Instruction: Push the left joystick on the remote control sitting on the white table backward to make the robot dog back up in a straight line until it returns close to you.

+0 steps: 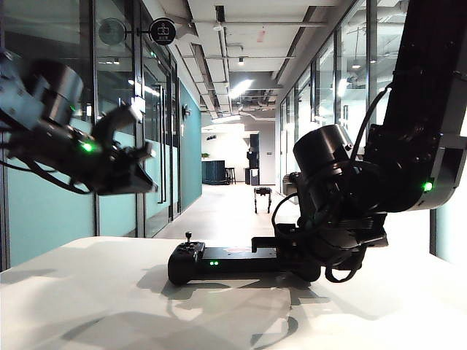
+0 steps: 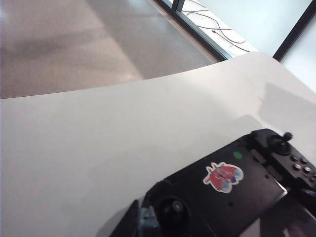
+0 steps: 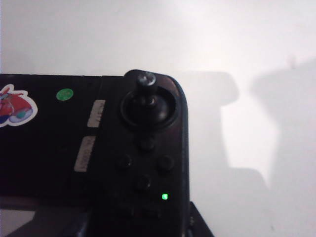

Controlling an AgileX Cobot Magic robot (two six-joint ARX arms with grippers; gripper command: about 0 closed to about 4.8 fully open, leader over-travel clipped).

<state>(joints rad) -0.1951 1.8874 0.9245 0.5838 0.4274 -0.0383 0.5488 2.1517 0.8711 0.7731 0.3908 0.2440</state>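
Right gripper (image 1: 310, 270) clamped the controller (image 1: 233, 260); left gripper (image 1: 135, 171), empty, jaw state unclear, hovered and should descend squarely behind the left stick (image 1: 188, 238).

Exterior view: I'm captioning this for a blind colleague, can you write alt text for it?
A wide black gamepad-shaped remote control lies on a plain white table, its thin black left joystick sticking up. The right gripper sits low at the controller's right end, jaws hidden; the left gripper hovers above left. Down the corridor stands a small dark four-legged robot dog.
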